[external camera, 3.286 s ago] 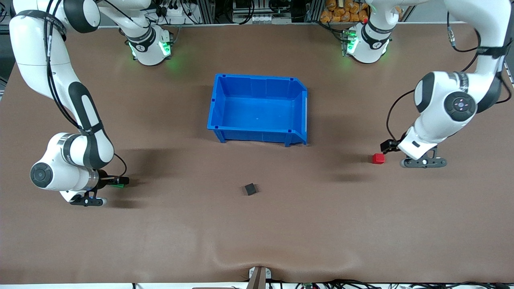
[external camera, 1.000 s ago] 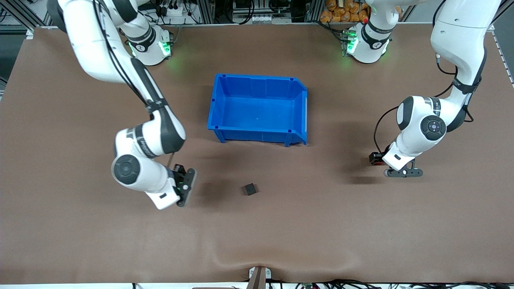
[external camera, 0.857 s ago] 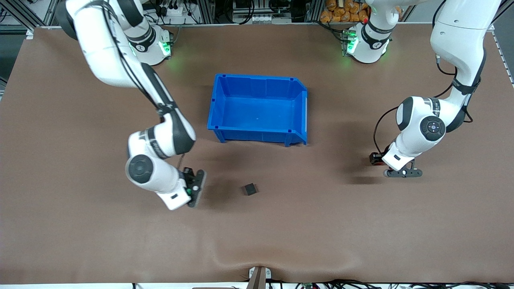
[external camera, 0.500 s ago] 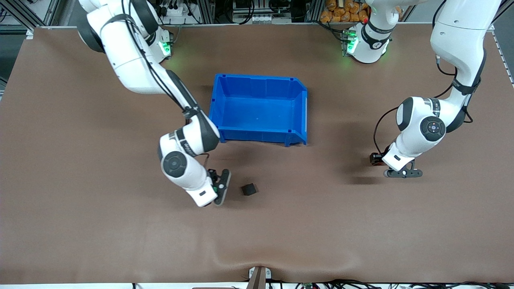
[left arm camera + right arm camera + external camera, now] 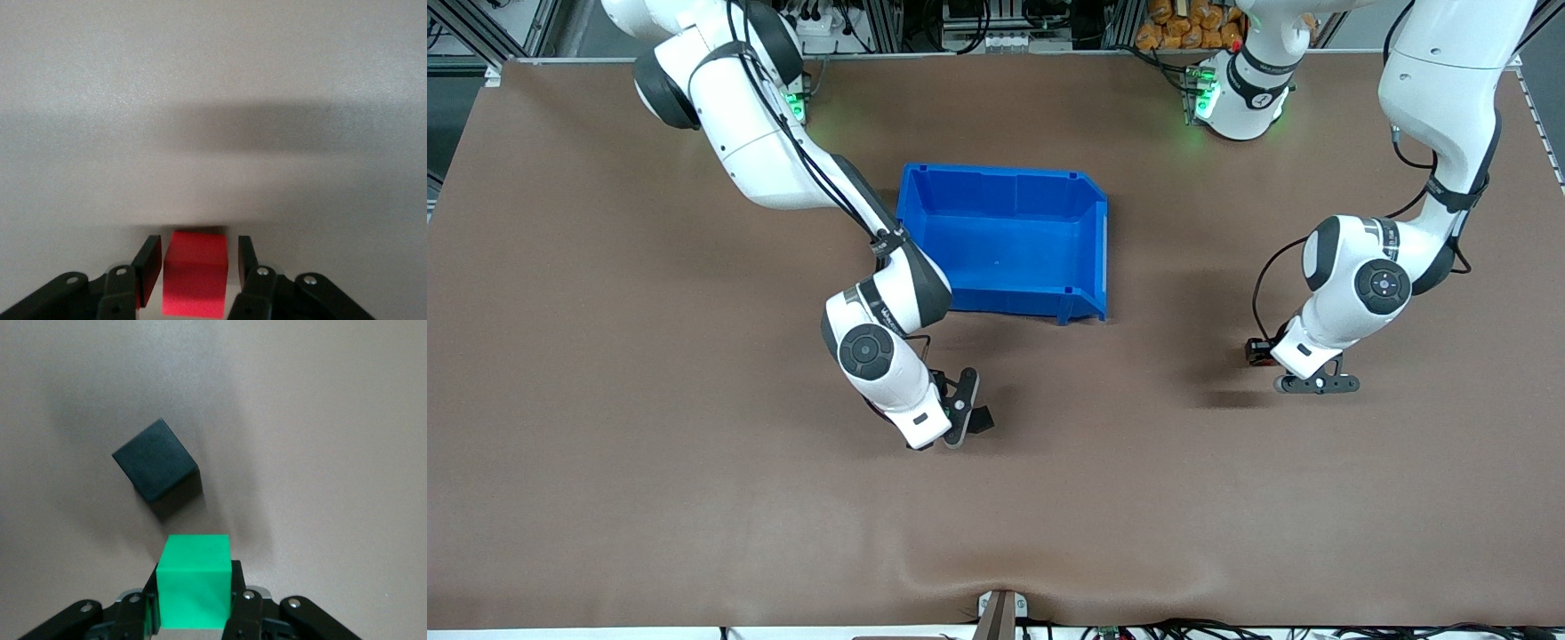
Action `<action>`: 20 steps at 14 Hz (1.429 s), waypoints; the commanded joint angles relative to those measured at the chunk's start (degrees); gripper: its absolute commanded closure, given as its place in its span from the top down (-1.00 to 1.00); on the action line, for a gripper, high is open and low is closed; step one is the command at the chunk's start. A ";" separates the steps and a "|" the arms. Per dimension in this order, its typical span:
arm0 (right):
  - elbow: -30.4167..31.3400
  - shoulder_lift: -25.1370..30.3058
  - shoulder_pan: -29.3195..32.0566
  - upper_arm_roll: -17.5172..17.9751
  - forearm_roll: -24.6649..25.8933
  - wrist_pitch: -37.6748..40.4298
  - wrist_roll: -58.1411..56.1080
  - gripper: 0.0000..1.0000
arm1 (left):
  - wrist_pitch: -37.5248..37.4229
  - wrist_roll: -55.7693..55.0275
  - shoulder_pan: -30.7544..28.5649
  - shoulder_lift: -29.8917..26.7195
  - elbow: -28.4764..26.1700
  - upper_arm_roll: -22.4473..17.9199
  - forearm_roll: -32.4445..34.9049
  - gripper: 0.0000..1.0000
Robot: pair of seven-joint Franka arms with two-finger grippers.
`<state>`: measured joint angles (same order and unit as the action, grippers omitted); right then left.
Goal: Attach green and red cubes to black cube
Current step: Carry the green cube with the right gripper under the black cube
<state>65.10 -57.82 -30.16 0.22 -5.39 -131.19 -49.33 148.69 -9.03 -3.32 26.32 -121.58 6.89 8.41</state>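
Observation:
My right gripper [image 5: 963, 412] is shut on the green cube [image 5: 194, 581] and holds it low over the table, right beside the black cube [image 5: 983, 419]. In the right wrist view the black cube [image 5: 156, 459] lies on the table just ahead of the green cube, a small gap between them. The green cube is hidden in the front view. My left gripper [image 5: 1258, 352] is down at the table toward the left arm's end. Its fingers [image 5: 148, 263] stand open on either side of the red cube [image 5: 196, 273], with a gap showing on each side.
A blue bin [image 5: 1000, 172], with nothing in it, stands in the middle of the table, farther from the front camera than the black cube. The brown table mat [image 5: 694, 516] is smooth near its front edge.
My right arm has swung from the right arm's end toward the middle, carrying the green cube up to the black cube. My left gripper has come down around the red cube.

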 commanded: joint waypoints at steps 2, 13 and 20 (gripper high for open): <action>-2.26 -1.59 -1.48 -0.66 1.34 -0.20 1.25 -1.00 | 0.46 -0.38 0.07 0.57 0.47 0.06 0.64 -0.17; -1.91 -2.92 -2.36 -0.66 3.19 -3.72 0.46 -1.00 | -7.79 -8.28 0.33 -0.22 6.88 0.75 -0.76 -0.98; -1.56 -2.91 -3.85 -0.57 3.98 -3.90 3.35 0.72 | -8.60 -19.08 0.33 -0.83 8.20 3.04 -0.85 -0.98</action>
<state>64.96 -59.48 -33.12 0.00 -2.07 -135.28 -48.61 141.40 -24.92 -3.10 26.38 -113.41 9.40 8.21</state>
